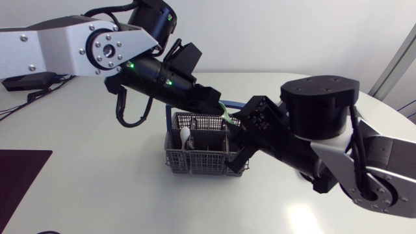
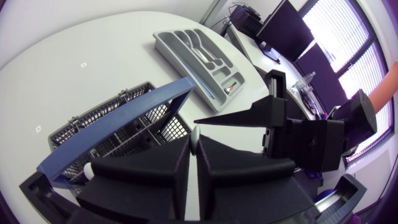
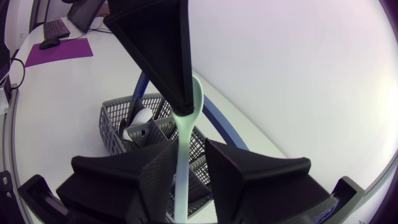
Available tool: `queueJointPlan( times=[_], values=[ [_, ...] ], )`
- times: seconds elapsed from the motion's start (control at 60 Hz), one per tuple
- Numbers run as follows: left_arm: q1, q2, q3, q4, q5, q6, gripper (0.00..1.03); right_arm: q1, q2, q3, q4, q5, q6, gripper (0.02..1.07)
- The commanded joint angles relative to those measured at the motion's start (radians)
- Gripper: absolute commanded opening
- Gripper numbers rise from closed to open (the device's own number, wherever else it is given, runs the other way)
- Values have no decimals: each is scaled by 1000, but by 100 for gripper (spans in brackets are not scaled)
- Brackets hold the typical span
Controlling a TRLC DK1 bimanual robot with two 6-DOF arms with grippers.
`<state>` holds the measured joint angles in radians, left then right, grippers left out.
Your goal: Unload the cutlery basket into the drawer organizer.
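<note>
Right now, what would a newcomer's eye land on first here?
A pale green spoon hangs above the grey cutlery basket, its bowl pinched in the left pincer, its handle running between the right pincer's open fingers. Beyond the basket lies the grey drawer organizer, some cutlery already in its compartments.

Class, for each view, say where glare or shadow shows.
Head view: glare patch on the table, soft shadow beside the basket. Left wrist view: left pincer dark and shaded. Right wrist view: the spoon is brightly lit against the dark right pincer.
</note>
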<state>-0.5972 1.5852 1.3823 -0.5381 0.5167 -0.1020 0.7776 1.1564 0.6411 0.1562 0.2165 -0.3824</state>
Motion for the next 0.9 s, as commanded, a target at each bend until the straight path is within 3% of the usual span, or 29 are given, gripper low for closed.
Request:
queueJointPlan(
  times=[0.0,0.283,0.533,0.75,0.883],
  values=[
    [7,16,29,-14,13,-21,4,11,11,12,13,17,-23,20],
    [7,16,29,-19,19,-22,4,20,11,22,-9,20,-26,10],
    [4,13,32,-19,32,-27,8,28,3,12,-14,18,-39,9],
    [8,2,69,-30,36,-27,38,31,-4,8,-38,11,-41,9],
    [47,2,159,-31,36,-38,62,40,-24,-17,-57,4,-42,9]
  ],
)
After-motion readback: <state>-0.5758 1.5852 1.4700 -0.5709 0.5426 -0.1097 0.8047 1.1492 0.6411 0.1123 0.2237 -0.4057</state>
